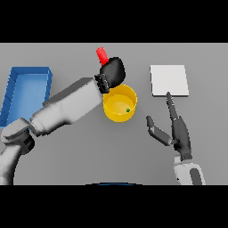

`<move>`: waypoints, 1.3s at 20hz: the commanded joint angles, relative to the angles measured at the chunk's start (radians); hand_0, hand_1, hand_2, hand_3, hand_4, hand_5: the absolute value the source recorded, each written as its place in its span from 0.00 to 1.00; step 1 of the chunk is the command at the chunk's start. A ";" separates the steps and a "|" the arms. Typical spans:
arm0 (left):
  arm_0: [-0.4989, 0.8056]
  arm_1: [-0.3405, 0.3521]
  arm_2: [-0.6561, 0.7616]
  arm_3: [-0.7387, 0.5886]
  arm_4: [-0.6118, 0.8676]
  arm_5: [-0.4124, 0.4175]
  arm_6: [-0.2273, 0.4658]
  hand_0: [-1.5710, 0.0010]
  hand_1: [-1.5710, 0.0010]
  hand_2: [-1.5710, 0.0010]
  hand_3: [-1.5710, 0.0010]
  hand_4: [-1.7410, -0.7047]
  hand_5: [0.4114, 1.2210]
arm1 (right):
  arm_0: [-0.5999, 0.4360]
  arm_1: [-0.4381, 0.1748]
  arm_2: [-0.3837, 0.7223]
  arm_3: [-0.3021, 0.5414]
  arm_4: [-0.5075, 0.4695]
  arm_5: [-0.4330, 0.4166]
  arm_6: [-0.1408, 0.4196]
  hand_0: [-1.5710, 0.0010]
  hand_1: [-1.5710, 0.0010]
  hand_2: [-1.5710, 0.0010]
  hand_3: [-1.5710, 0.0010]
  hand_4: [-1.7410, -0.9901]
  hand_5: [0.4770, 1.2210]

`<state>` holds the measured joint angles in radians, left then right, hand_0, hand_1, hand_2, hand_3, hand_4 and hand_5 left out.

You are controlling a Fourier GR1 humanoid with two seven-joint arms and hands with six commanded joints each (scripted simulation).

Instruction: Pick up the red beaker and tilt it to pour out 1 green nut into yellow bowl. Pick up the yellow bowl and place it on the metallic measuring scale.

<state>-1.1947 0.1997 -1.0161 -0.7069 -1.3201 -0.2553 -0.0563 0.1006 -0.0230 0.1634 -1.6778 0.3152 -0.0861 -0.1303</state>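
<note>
The grey surface [80,164] carries a blue tray [18,91] at far left; a metallic scale [168,80] lies at right; the yellow bowl [120,104] sits between, a green nut [128,110] inside; the red beaker [102,55] is gripped by the left hand [112,72], just behind the bowl; the right hand [171,127] is held wide, fingers straight.

Setting: lab-style test bench, bare, no household furnishing. Evidence before me: plain flat grey table [67,169] filling whole view; small red cylindrical beaker [102,54] in my left hand [112,72]; flat square pale metallic measuring scale [168,80] at far right; shallow blue rectangular open bin [26,80] at far left; round yellow plastic bowl [120,103] at centre, one tiny green nut [128,110] inside. Weighing and pouring gear, nothing domestic.
</note>
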 commanded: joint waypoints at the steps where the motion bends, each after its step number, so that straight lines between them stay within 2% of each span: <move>1: -0.014 -0.001 -0.014 0.012 -0.015 -0.001 -0.015 0.00 0.00 0.00 0.00 0.01 1.00 | 0.001 -0.005 -0.003 -0.003 -0.010 0.006 -0.020 1.00 1.00 1.00 1.00 0.88 0.27; 2: -0.036 -0.005 -0.029 0.028 -0.032 0.005 -0.033 0.00 0.00 0.00 0.00 0.01 1.00 | 0.002 -0.007 0.002 0.000 -0.005 0.009 -0.033 1.00 1.00 1.00 1.00 0.88 0.27; 4: -0.064 -0.012 -0.072 0.029 -0.068 -0.027 -0.066 0.00 0.00 0.00 0.00 0.01 1.00 | -0.013 0.006 0.006 -0.003 -0.004 0.006 -0.008 1.00 1.00 1.00 1.00 0.90 0.26; 5: -0.076 -0.026 -0.093 0.041 -0.087 -0.038 -0.074 0.00 0.00 0.00 0.00 0.01 1.00 | -0.012 0.008 0.009 0.002 0.000 0.003 -0.016 1.00 1.00 1.00 1.00 0.91 0.26; 7: -0.091 -0.041 -0.120 0.064 -0.117 -0.040 -0.071 0.00 0.00 0.00 0.00 0.01 1.00 | -0.024 0.000 -0.007 0.001 -0.014 0.005 -0.003 1.00 1.00 1.00 1.00 0.92 0.27; 9: -0.113 -0.061 -0.123 0.073 -0.125 -0.049 -0.080 0.00 0.00 0.00 0.00 0.01 1.00 | -0.015 0.004 0.003 0.007 0.004 -0.004 -0.019 1.00 1.00 1.00 1.00 0.93 0.28; 10: -0.129 -0.060 -0.120 0.084 -0.123 -0.061 -0.100 0.00 0.00 0.00 0.00 0.01 1.00 | -0.020 0.003 0.003 0.000 0.007 -0.005 -0.010 1.00 1.00 1.00 1.00 0.94 0.28; 12: -0.157 -0.045 -0.080 0.095 -0.102 -0.007 -0.112 0.00 0.00 0.00 0.00 0.01 1.00 | -0.009 0.004 0.010 0.002 0.010 -0.001 -0.022 1.00 1.00 1.00 1.00 0.94 0.28; 16: -0.273 -0.005 0.014 0.170 -0.055 -0.005 -0.136 0.00 0.00 0.00 0.00 0.01 1.00 | -0.021 -0.011 -0.001 -0.003 0.019 -0.010 -0.018 1.00 1.00 1.00 1.00 0.96 0.28; 17: -0.295 0.010 0.056 0.189 -0.028 -0.006 -0.126 0.00 0.00 0.00 0.20 0.01 1.00 | -0.017 -0.010 0.003 -0.002 0.016 -0.005 -0.022 1.00 1.00 1.00 1.00 0.95 0.27; 18: -0.314 0.021 0.079 0.203 -0.016 -0.008 -0.120 0.00 0.00 0.00 0.35 0.01 1.00 | -0.019 -0.004 0.006 0.007 0.018 -0.008 -0.020 1.00 1.00 1.00 1.00 0.95 0.27; 20: -0.342 0.056 0.167 0.260 0.045 0.025 -0.128 0.00 0.00 0.00 0.22 0.01 1.00 | -0.023 0.007 0.002 0.008 0.003 -0.006 -0.007 1.00 1.00 1.00 1.00 0.97 0.27; 21: -0.355 0.072 0.221 0.291 0.084 0.014 -0.120 0.00 0.00 0.00 0.18 0.01 1.00 | -0.028 0.002 0.002 0.004 0.000 -0.003 -0.021 1.00 1.00 1.00 1.00 0.99 0.28; 22: -0.369 0.088 0.275 0.322 0.122 0.003 -0.088 0.00 0.00 0.00 0.14 0.01 1.00 | -0.014 -0.003 0.000 0.003 0.002 -0.004 -0.036 1.00 1.00 1.00 1.00 0.99 0.27; 23: -0.383 0.116 0.338 0.342 0.170 0.004 -0.068 0.00 0.00 0.00 0.11 0.01 1.00 | -0.028 -0.004 -0.005 0.011 0.002 -0.008 -0.017 1.00 1.00 1.00 1.00 0.99 0.27; 24: -0.388 0.130 0.388 0.366 0.207 0.001 -0.033 0.00 0.00 0.00 0.09 0.01 1.00 | -0.034 -0.001 -0.002 0.019 0.004 -0.010 -0.028 1.00 1.00 1.00 1.00 1.00 0.26; 26: -0.373 0.171 0.489 0.406 0.290 0.031 0.015 0.00 0.00 0.00 0.08 0.00 1.00 | -0.034 0.009 0.004 0.007 -0.004 -0.005 -0.024 1.00 1.00 1.00 1.00 0.98 0.26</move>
<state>-1.5675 0.3719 -0.5282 -0.3001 -1.0306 -0.2265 -0.0398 0.0672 -0.0135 0.1679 -1.6713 0.3116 -0.0912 -0.1552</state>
